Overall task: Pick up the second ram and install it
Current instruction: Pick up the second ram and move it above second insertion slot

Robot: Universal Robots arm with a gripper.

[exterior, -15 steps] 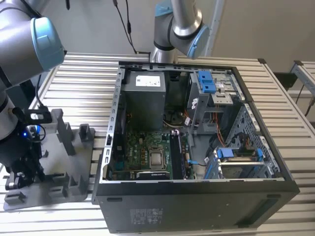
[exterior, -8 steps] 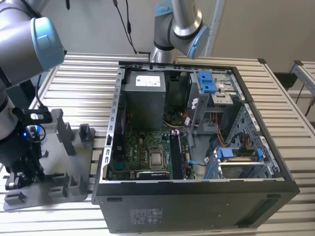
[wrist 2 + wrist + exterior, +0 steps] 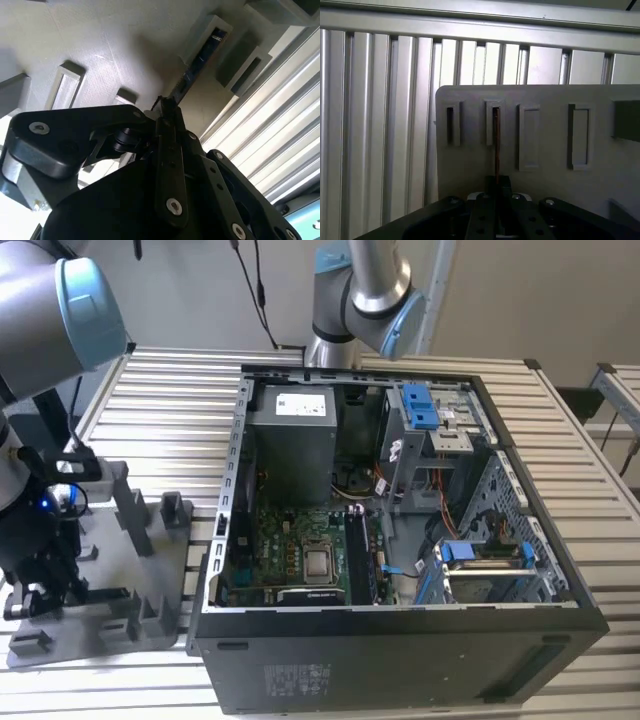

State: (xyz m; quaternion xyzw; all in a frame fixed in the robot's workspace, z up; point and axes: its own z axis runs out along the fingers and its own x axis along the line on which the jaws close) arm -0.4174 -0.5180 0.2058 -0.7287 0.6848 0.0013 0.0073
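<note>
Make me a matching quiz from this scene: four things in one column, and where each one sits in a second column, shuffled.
Things:
1. second ram
2. grey holder
3. computer case
4. pincer

Places:
A. side open, on the slatted table
B. closed on the ram's near end, over the holder
C. on edge in a holder slot
D. beside the case, on the exterior view's left

Pairs: 1-C, 2-D, 3-A, 4-B

Robotics lab bench, not a home. Slatted aluminium tabletop [image 3: 180, 390] fills the frame, opened desktop PC case [image 3: 400, 660] centre, grey slotted parts fixture [image 3: 150, 570] lower left, industrial robot arm [image 3: 365, 295] top centre.
</note>
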